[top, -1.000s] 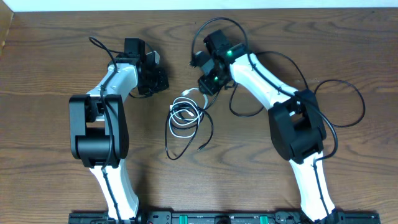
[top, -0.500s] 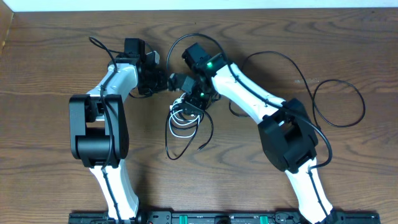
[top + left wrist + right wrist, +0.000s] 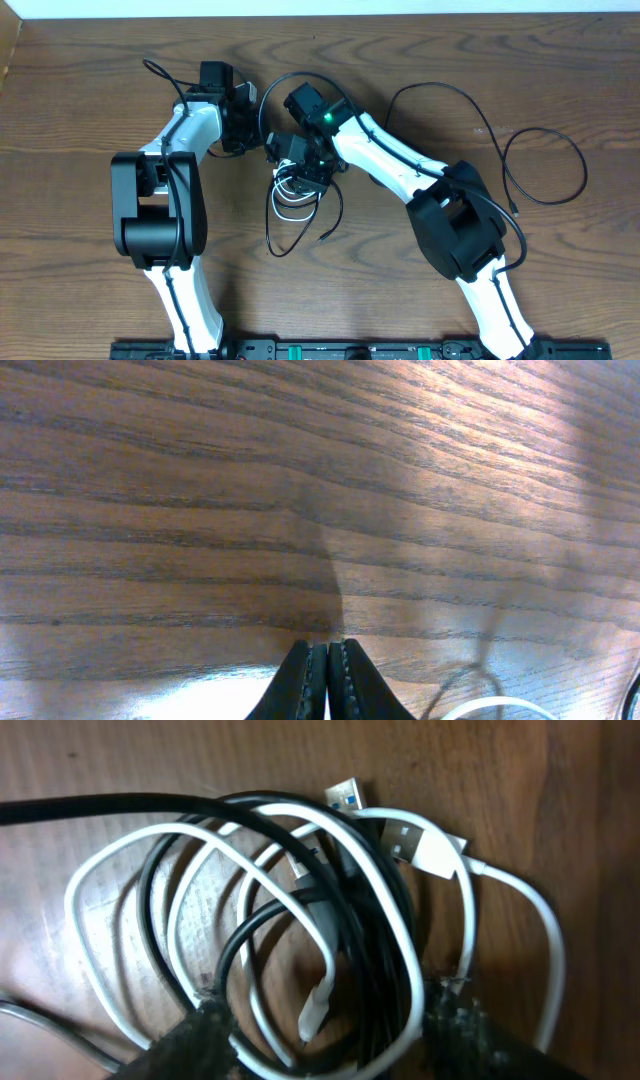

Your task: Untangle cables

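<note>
A tangle of cables (image 3: 296, 195), a white one and black ones in overlapping loops, lies at the table's middle. My right gripper (image 3: 300, 165) is low over its far end. In the right wrist view the open fingers (image 3: 330, 1030) straddle the bundle: white loops (image 3: 120, 880), black cords (image 3: 375, 920) and a white USB plug (image 3: 410, 838) between and beyond them. My left gripper (image 3: 262, 128) is just left of the tangle. Its fingers (image 3: 327, 680) are shut on nothing above bare wood, with a bit of white cable (image 3: 490, 710) at the lower right.
A separate thin black cable (image 3: 575, 150) lies in a loose loop at the right, with a long strand (image 3: 480, 120) arcing behind the right arm. The table's far edge (image 3: 320, 14) runs along the top. Both arm bases stand at the front.
My right arm has swung left and toward the front, from behind the tangle to low over it. The left arm has not moved.
</note>
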`<action>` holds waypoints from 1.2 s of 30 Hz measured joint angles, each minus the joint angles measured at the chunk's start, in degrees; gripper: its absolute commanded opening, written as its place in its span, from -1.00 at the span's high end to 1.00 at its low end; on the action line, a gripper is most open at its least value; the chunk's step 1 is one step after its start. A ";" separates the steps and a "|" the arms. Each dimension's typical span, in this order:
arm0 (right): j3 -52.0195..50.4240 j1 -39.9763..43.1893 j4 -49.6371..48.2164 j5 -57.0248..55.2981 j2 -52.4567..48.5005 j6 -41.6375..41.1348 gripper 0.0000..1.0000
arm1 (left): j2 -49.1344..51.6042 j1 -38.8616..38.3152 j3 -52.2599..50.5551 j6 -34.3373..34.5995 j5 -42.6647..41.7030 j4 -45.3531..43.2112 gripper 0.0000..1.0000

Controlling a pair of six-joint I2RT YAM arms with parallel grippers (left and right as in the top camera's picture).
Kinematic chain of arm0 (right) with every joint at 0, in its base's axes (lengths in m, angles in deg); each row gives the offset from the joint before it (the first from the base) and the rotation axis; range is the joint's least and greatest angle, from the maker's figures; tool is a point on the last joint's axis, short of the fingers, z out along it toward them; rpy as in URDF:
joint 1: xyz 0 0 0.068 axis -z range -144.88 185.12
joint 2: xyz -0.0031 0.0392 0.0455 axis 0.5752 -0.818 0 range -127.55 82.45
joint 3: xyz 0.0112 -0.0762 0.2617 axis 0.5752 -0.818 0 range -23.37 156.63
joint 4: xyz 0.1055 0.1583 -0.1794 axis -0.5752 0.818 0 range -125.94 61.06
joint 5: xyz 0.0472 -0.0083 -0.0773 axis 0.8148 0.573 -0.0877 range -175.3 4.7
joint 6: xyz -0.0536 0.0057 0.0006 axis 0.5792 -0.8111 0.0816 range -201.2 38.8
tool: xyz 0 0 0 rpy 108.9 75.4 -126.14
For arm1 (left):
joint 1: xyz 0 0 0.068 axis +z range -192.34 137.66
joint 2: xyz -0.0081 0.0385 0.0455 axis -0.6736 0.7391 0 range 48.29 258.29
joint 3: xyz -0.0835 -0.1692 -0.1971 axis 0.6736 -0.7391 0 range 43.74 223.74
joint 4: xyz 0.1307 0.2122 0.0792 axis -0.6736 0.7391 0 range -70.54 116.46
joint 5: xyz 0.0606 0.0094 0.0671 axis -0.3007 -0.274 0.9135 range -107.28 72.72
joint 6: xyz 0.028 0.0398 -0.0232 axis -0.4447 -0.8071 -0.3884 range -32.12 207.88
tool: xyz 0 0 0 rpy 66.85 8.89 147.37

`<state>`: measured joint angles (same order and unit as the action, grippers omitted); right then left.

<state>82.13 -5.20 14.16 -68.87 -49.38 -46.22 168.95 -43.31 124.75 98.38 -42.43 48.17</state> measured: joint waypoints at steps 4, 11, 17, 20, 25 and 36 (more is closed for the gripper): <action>-2.38 0.00 -3.32 -0.72 0.00 0.26 0.98 | 0.00 0.00 0.00 0.00 0.00 0.00 0.81; -2.43 0.31 -8.92 -1.81 0.94 -5.20 0.98 | 0.00 0.00 0.00 0.00 0.02 -0.02 0.81; -1.57 3.52 -14.45 -3.93 3.80 -15.02 0.98 | 0.00 0.00 0.00 0.00 0.00 -0.02 0.81; -1.09 5.55 -13.81 -4.59 5.51 -18.08 0.98 | 0.00 0.00 0.00 0.00 0.00 -0.02 0.81; -0.94 6.62 -11.63 -7.23 5.84 -23.82 0.98 | 0.00 0.00 0.00 0.00 0.00 0.00 0.81; -0.92 6.71 -1.01 4.33 5.84 -23.08 0.98 | 0.00 0.00 0.00 0.00 0.00 0.02 0.81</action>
<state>81.21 1.51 13.16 -64.55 -43.54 -69.30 168.95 -43.31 124.75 98.38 -42.43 48.19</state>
